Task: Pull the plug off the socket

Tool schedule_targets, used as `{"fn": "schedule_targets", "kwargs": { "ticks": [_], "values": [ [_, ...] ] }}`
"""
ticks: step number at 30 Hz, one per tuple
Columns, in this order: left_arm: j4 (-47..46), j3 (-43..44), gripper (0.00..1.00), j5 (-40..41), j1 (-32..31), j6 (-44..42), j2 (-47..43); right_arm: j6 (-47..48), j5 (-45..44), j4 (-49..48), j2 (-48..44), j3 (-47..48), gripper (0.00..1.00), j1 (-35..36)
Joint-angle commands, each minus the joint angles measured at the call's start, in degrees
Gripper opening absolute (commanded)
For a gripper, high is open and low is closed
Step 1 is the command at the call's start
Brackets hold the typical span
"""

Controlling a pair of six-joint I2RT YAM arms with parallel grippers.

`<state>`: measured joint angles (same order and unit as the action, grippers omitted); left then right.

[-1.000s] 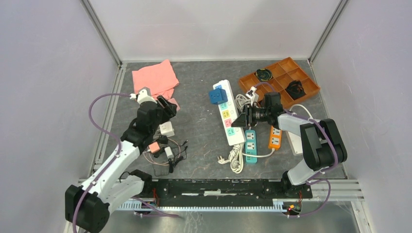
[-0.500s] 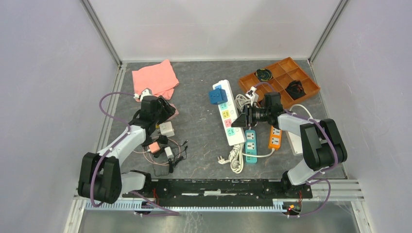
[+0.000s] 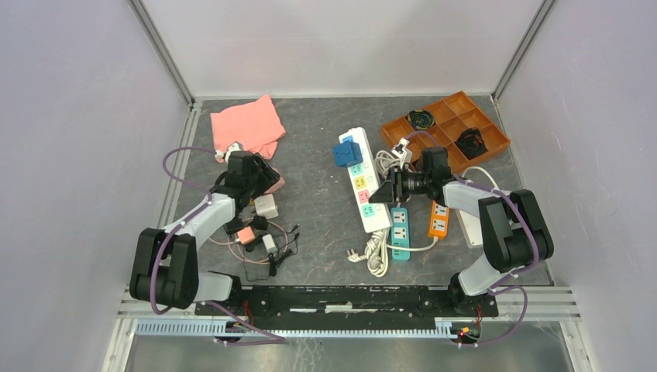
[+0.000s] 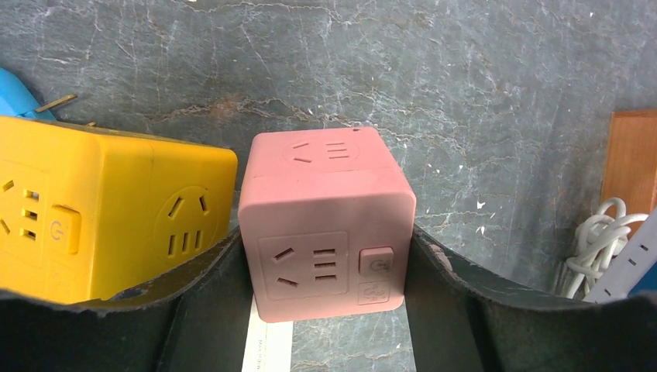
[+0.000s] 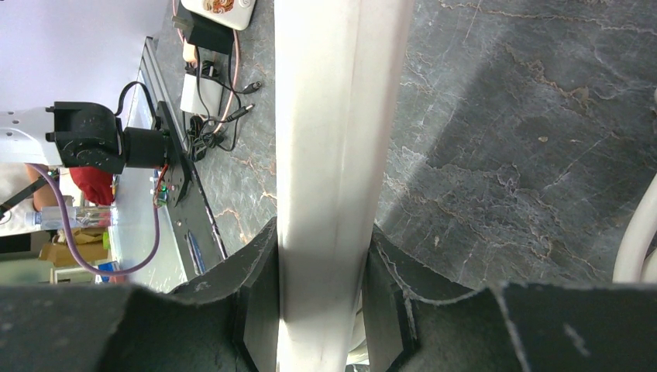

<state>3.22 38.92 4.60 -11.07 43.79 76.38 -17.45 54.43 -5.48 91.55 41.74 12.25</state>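
The long white socket strip (image 3: 362, 186) lies mid-table, and a blue cube plug (image 3: 347, 153) sits in its far end. My right gripper (image 3: 386, 192) is shut on the strip's right edge near its middle. In the right wrist view the white strip (image 5: 333, 116) is pinched between both fingers of that gripper (image 5: 321, 232). My left gripper (image 3: 263, 180) is far to the left, away from the strip. In the left wrist view it (image 4: 325, 236) is closed on a pink cube adapter (image 4: 325, 194), with both fingers touching the cube's sides.
A yellow cube adapter (image 4: 101, 209) sits just left of the pink one. A white cube (image 3: 266, 206) and tangled chargers and cables (image 3: 259, 244) lie at the left. There is a pink cloth (image 3: 248, 124) at the far left, and a teal strip (image 3: 399, 231), an orange strip (image 3: 438, 218) and an orange tray (image 3: 457, 124) on the right.
My left arm has folded down and back toward the table, its gripper staying near the pink cloth's edge. The right arm, the strip and the blue plug have not moved.
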Motion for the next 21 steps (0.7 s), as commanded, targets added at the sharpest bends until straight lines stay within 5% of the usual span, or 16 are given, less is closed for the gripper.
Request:
{"fn": "schedule_targets", "kwargs": {
  "ticks": [1,12,21],
  "values": [
    [-0.44,3.46,0.12,1.82,0.52,1.81,1.11,7.17,0.41,-2.87,-0.46,0.36,0.00,-0.54],
    [2.88,4.65,0.33,4.61,1.11,2.15,2.81,7.26,0.43,-2.87,-0.38,0.35,0.00,-0.51],
    [8.03,7.61,0.66,6.62,1.49,3.05,2.77,7.20,0.50,-2.78,-0.40,0.36,0.00,-0.61]
  ]
}}
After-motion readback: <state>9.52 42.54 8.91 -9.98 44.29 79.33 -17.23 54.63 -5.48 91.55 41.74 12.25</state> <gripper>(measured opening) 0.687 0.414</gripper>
